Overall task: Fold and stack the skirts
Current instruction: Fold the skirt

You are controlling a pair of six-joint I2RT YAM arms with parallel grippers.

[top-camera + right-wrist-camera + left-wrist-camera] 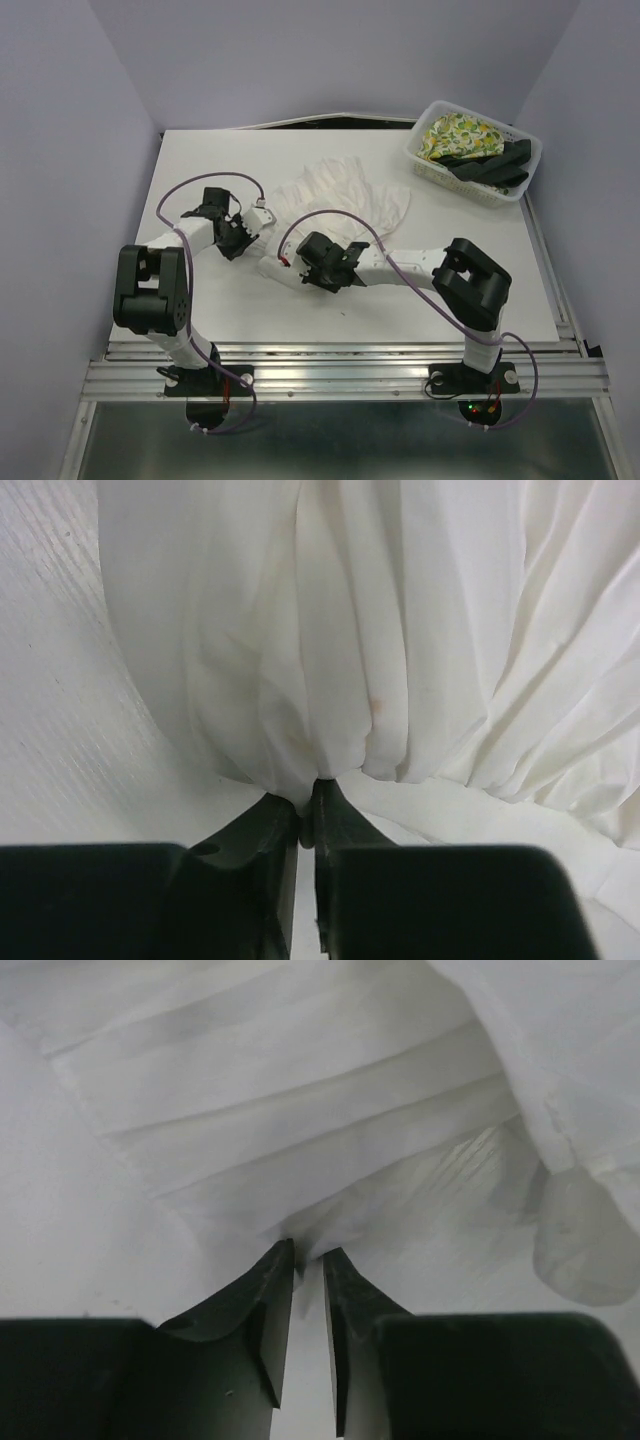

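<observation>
The plain white skirt (345,197) lies crumpled in the middle of the table. My left gripper (248,222) is at its left edge. In the left wrist view the gripper (308,1252) is closing on a fold of the white skirt (300,1110). My right gripper (290,268) is at the skirt's near edge. In the right wrist view it (307,805) is shut on a gathered bunch of the white skirt (400,630). The lemon-print skirt (453,133) and the black skirt (492,166) lie in the basket.
The white mesh basket (424,165) stands at the table's back right corner. The white table (400,315) ends at a metal rail in front of the arm bases. Purple walls close in on the left, back and right.
</observation>
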